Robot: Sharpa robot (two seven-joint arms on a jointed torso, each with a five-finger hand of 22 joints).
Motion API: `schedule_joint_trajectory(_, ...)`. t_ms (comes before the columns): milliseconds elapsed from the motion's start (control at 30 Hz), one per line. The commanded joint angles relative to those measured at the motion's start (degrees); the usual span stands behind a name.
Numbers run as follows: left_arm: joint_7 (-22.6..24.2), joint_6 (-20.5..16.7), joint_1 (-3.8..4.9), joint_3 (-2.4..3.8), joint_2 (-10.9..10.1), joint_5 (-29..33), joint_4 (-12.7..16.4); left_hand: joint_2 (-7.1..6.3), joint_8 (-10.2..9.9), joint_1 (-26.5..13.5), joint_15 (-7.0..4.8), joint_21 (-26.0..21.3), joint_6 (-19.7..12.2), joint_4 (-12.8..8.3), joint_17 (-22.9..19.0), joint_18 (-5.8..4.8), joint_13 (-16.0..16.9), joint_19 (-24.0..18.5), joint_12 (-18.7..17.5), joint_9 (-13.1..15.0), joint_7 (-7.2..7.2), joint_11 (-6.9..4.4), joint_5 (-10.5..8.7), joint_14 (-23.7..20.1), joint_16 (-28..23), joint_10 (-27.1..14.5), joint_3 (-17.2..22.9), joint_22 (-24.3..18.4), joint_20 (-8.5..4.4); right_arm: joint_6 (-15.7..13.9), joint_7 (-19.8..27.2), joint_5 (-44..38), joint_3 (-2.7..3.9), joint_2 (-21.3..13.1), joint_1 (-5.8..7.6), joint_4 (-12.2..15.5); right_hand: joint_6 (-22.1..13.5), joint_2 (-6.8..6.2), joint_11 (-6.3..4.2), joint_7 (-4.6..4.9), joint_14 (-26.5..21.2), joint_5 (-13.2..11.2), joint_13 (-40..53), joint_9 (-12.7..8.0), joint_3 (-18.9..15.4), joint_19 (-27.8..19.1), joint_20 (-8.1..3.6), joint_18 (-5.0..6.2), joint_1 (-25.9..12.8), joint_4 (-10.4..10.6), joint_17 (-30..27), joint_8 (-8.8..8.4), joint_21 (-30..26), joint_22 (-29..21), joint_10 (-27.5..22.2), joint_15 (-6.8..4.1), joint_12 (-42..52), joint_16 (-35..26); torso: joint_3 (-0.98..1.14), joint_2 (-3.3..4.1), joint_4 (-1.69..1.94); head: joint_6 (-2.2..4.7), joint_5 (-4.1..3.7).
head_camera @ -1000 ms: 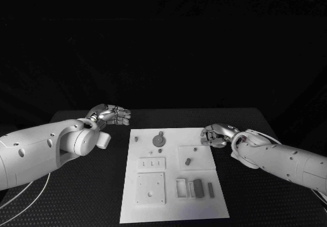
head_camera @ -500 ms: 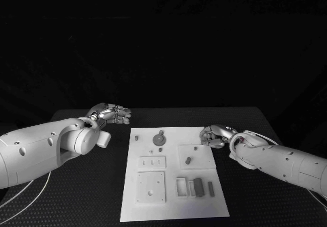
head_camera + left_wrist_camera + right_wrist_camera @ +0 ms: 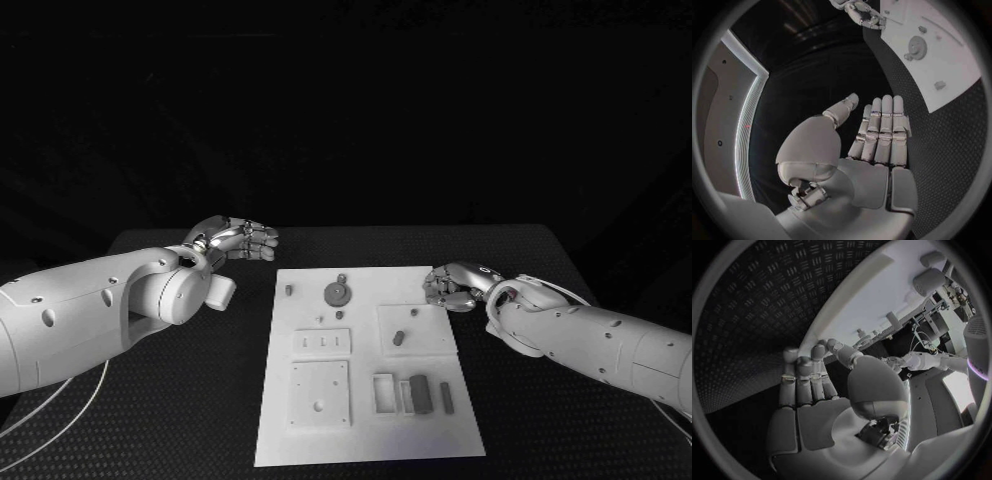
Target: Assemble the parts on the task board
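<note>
No readable text, logos or labels anywhere on the hardware or the plate.

Near to far: task board (image 3: 433,440) is a white rectangular plate lying flat mid-table (image 3: 173,420), long axis running away from the robot. Nearest on it: a square raised block with small holes (image 3: 319,395), left side; beside it to the right a small open white frame (image 3: 385,393), a dark grey rectangular part (image 3: 420,393) and a thinner grey bar (image 3: 446,399), all lying flat, close but apart. Middle: a low white block with three slots (image 3: 323,344); right of it a square pad carrying a short grey peg (image 3: 397,340). Far end: grey gear-like disc (image 3: 336,294), small grey stub (image 3: 289,292) near the left edge.

Right hand (image 3: 456,287) sits at the board's far-right edge, fingers curled, thumb close to the fingertips, holding nothing; fingertips (image 3: 811,354) right at the plate edge, can't tell if touching.

Left hand (image 3: 235,240) is off the board, past its far-left corner, above the table; fingers extended together, thumb apart, palm empty (image 3: 873,150).
</note>
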Motion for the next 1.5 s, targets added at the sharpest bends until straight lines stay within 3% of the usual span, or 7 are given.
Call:
schedule_joint_trajectory(33, 0.3, 0.8, 0.03, 0.05, 0.0, -0.2, 0.1, 0.20, -0.3, -0.3, 0.10, -0.2, 0.1, 0.0, 0.1, 0.64, 0.1, 0.4, -0.3, 0.0, 0.21, 0.04, 0.25, 0.3, -0.2, 0.2, -0.3, 0.1, -0.08, -0.1, 0.2, -0.4, -0.10, 0.0, -0.23, 0.0, 9.0, 0.83, -0.66, 0.70, 0.0, 0.2, -0.1, 0.1, 0.0, 0.3, -0.26, 1.18, 0.1, -0.4, 0.1, 0.29, 0.4, 0.9, -0.1, -0.44, 0.3, 0.4, -0.01, -0.01, 0.00, 0.02, -0.10)
schedule_joint_trajectory(167, 0.3, 0.8, 0.03, 0.05, 0.0, -0.2, 0.1, 0.19, -0.3, -0.3, 0.10, -0.2, 0.1, 0.0, 0.1, 0.64, 0.1, 0.4, -0.3, 0.0, 0.21, 0.04, 0.25, 0.3, -0.3, 0.2, -0.3, 0.1, -0.08, -0.4, 0.1, -0.4, -0.10, -0.1, -0.23, 0.0, 8.7, 0.18, -0.65, 0.76, 0.0, 0.2, -0.1, 0.1, -0.2, 0.2, -0.27, 1.18, 0.0, -0.7, 0.1, 0.07, 0.4, 0.9, -0.2, -0.50, 0.3, 0.4, -0.02, -0.06, 0.05, 0.03, -0.20)
schedule_joint_trajectory(400, 0.3, 0.8, 0.03, 0.05, 0.1, -0.2, 0.1, 0.18, -0.3, -0.3, 0.10, -0.2, 0.1, 0.0, 0.1, 0.64, 0.1, 0.4, -0.3, 0.0, 0.21, 0.05, 0.25, 0.3, -0.3, 0.2, -0.4, 0.1, -0.08, -1.2, -0.1, 0.3, -0.10, 0.0, -0.24, 0.1, 3.9, -3.89, 0.74, 2.32, -0.4, 0.2, -0.2, -1.0, -0.6, 0.1, -0.20, 1.18, -0.7, -1.1, 0.0, -2.90, 0.0, 0.7, -0.9, 0.65, 0.1, 0.1, -0.01, -0.02, -0.03, 0.10, -0.19)
schedule_joint_trajectory(533, 0.3, 0.8, 0.03, 0.05, 0.0, -0.2, 0.1, 0.18, -0.3, -0.3, 0.10, -0.2, 0.1, 0.0, 0.1, 0.64, 0.1, 0.4, -0.4, 0.0, 0.21, 0.05, 0.25, 0.3, -0.3, 0.2, -0.4, 0.1, -0.08, -1.2, -0.1, 0.3, -0.10, 0.0, -0.24, 0.1, 3.4, -4.51, 0.97, 2.59, -0.5, 0.2, -0.2, -1.1, -0.6, 0.1, -0.15, 1.18, -0.7, -1.1, 0.0, -3.17, 0.0, 0.6, -1.0, 0.93, 0.1, 0.1, 0.01, -0.01, -0.03, 0.09, -0.20)
schedule_joint_trajectory(633, 0.3, 0.8, 0.03, 0.05, 0.0, -0.2, 0.1, 0.18, -0.3, -0.3, 0.10, -0.2, 0.1, 0.0, 0.1, 0.64, 0.1, 0.4, -0.4, 0.0, 0.21, 0.05, 0.25, 0.3, -0.3, 0.2, -0.4, 0.1, -0.08, -1.2, 0.1, 0.3, -0.10, 0.0, -0.25, 0.1, 4.1, -4.15, 0.95, 2.53, -0.5, 0.2, -0.1, -0.9, -0.4, 0.1, -0.14, 1.18, -0.5, -0.9, 0.0, -2.80, 0.0, 0.6, -1.1, 0.97, 0.3, 0.2, 0.00, -0.03, 0.00, 0.04, -0.24)
schedule_joint_trajectory(1133, 0.3, 0.8, 0.02, 0.05, 0.1, -0.2, -0.1, 0.22, -0.3, -0.3, 0.10, -0.3, 0.1, 0.0, 0.2, 0.64, 0.1, 0.4, -0.4, 0.0, 0.22, 0.06, 0.26, 0.3, -0.4, 0.2, -0.3, 0.1, -0.08, -1.5, 0.0, -1.5, -0.10, 0.0, -0.28, 0.0, 10.5, 0.87, -1.13, 0.16, 0.2, 0.2, -0.2, 1.4, 0.2, 0.6, -0.37, 1.18, 1.2, -2.2, 0.3, 0.79, 0.7, 1.0, 0.2, -0.80, 1.1, 1.1, -0.02, -0.01, 0.01, -0.06, -0.50)
schedule_joint_trajectory(1500, 0.3, 0.9, -0.11, 0.05, 0.2, -0.2, -0.1, 0.25, -0.3, -0.3, 0.10, -0.3, 0.1, 0.0, 0.2, 0.64, 0.1, 0.4, -0.4, 0.0, 0.21, 0.05, 0.25, 0.3, -0.4, 0.2, -0.3, 0.1, -0.07, -2.5, 0.8, -0.3, -0.09, 0.1, -0.31, 0.1, 12.7, 2.39, -2.13, -0.87, 1.5, 0.2, -0.1, 2.4, -0.2, 1.5, -0.92, 1.18, 1.3, -2.6, 1.1, 1.88, 1.8, 1.1, 2.3, -1.63, 1.9, 2.5, 0.00, 0.01, -0.02, -0.16, -0.56)
